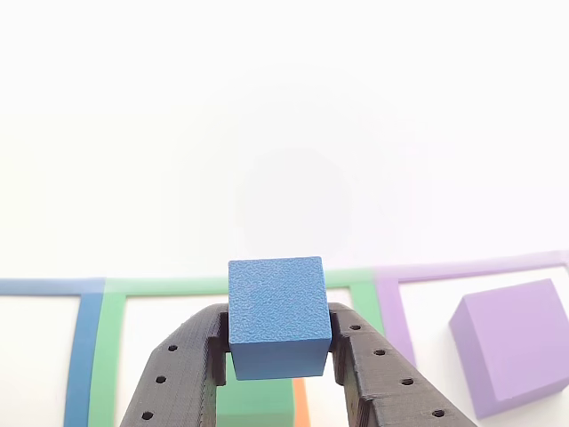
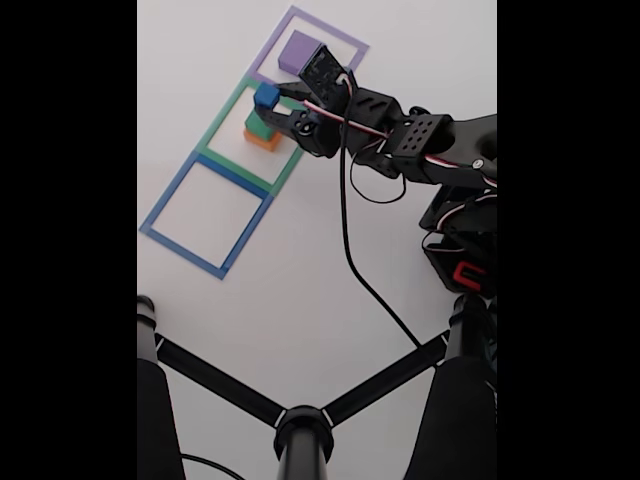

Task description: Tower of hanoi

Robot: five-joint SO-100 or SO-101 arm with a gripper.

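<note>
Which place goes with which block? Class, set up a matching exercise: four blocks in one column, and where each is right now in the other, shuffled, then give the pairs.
Blocks
1. blue block
2. purple block
3. green block
4. orange block

Places
A. alone inside the purple outline
B. bottom of the stack in the green outline
C. clamped in the gripper
D. on top of the orange block

Pairs: 1-C, 2-A, 3-D, 4-B

Lab-like bench, bare white table (image 2: pixel 320 300), black tripod legs (image 2: pixel 300 425)
</note>
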